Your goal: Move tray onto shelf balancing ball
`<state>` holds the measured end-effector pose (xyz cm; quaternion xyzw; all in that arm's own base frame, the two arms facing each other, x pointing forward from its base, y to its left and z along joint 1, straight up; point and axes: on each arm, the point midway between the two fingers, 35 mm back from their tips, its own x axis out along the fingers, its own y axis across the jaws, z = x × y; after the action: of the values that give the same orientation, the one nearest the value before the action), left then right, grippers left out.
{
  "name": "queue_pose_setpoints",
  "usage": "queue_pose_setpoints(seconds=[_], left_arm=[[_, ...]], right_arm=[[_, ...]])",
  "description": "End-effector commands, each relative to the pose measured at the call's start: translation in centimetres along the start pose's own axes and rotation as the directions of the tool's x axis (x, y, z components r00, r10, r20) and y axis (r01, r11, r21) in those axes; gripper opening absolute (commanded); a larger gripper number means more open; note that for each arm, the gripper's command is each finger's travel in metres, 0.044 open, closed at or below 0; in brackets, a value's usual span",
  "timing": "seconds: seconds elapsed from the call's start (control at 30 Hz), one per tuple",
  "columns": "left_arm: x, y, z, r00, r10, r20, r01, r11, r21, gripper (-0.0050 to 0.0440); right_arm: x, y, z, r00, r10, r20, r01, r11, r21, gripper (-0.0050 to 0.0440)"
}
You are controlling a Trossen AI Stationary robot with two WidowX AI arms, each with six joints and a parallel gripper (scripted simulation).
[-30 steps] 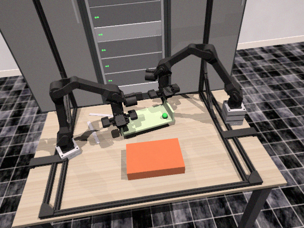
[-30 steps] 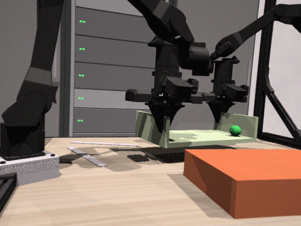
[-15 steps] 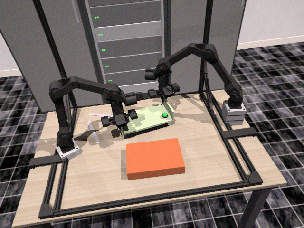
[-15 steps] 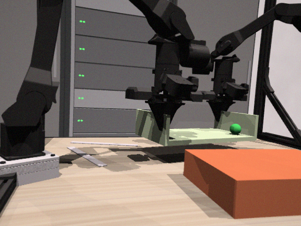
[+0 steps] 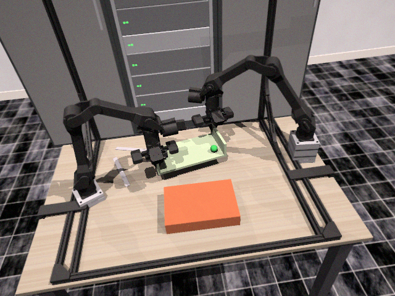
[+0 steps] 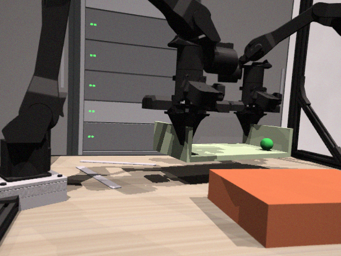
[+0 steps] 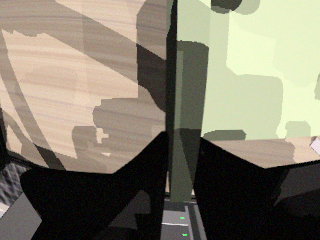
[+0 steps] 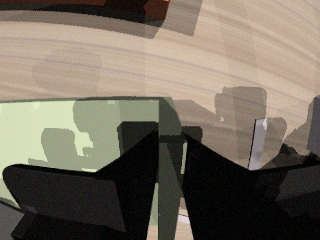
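The pale green tray (image 5: pixel 195 145) (image 6: pixel 283 137) (image 7: pixel 255 102) (image 8: pixel 30 130) hangs roughly level a little above the table, behind the orange shelf block (image 5: pixel 200 202) (image 6: pixel 300 188) (image 8: pixel 160 7). The green ball (image 5: pixel 213 148) (image 6: pixel 266 144) rests on its floor near the end wall on the picture's right; neither wrist view shows it. My left gripper (image 5: pixel 213 128) (image 6: pixel 245 134) (image 7: pixel 175 137) is shut on that end wall. My right gripper (image 6: pixel 181 143) (image 8: pixel 166 137) is shut on the opposite end wall; its fingertips are mostly hidden in the top view.
Two thin pale strips, one angled (image 5: pixel 121 172) (image 6: pixel 99 177) and one further back (image 5: pixel 127 148) (image 6: pixel 118 162), lie on the table beyond the tray's right-gripper end. A black frame rail (image 5: pixel 191 256) runs along the table's front edge. Dark frame posts and a server rack stand behind.
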<state>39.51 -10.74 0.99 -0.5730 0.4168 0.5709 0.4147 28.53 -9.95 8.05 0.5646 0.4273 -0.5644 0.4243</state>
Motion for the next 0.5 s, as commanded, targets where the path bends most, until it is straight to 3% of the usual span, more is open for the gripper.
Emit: queue_pose_setpoints(seconds=[0.0,0.47], left_arm=[[-0.26,0.08,0.01,1.000,0.003,-0.003,-0.003,1.000,0.000,0.0020],[-1.00,0.08,0.01,1.000,0.003,-0.003,-0.003,1.000,0.000,0.0020]], right_arm=[[-0.35,0.08,-0.06,1.000,0.007,-0.004,-0.007,1.000,-0.001,0.0020],[-0.86,0.07,-0.06,1.000,0.007,-0.004,-0.007,1.000,-0.001,0.0020]])
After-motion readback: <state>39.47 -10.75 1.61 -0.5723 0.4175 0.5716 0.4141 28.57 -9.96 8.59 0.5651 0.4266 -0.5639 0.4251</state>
